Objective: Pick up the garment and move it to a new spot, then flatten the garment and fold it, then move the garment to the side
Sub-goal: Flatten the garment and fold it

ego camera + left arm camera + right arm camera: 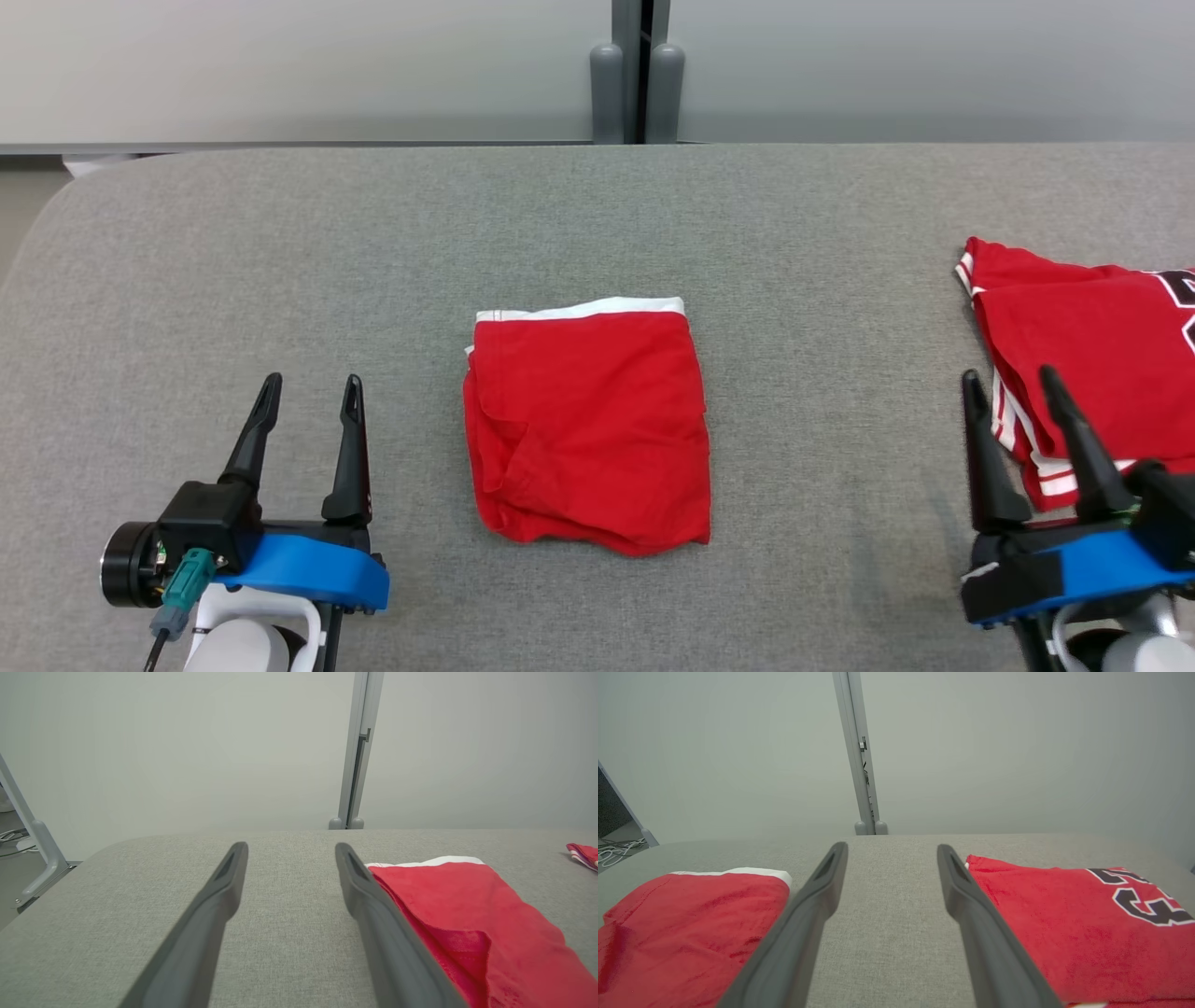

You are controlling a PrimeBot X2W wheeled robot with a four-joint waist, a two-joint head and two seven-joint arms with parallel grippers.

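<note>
— Garment of red cloth [588,425], white band along its far edge: where now?
— Lies at the middle of the grey fabric-covered table [280,261], folded into a compact rectangle, near edge slightly rumpled. Touched by nothing.
— And the grippers?
— At near left, the dark two-fingered left gripper [313,381]: fingers spread apart, nothing between them, resting well clear of the garment's left side. At near right, the matching right gripper [1010,373]: likewise spread and empty, poised at the near left corner of a red jersey with white striped trim and a black number [1092,327], set at the table's right edge, well apart from the folded piece.
— How far along, then?
— Seems past the pickup, the move to a new spot, the flattening and the folding, judging by the lie of the cloth.
— Left to do?
— Only the last step, seemingly: take hold of the folded stack and shift it to the side. Not yet begun. Worth gripping through all layers, to keep the fold from slipping open.
</note>
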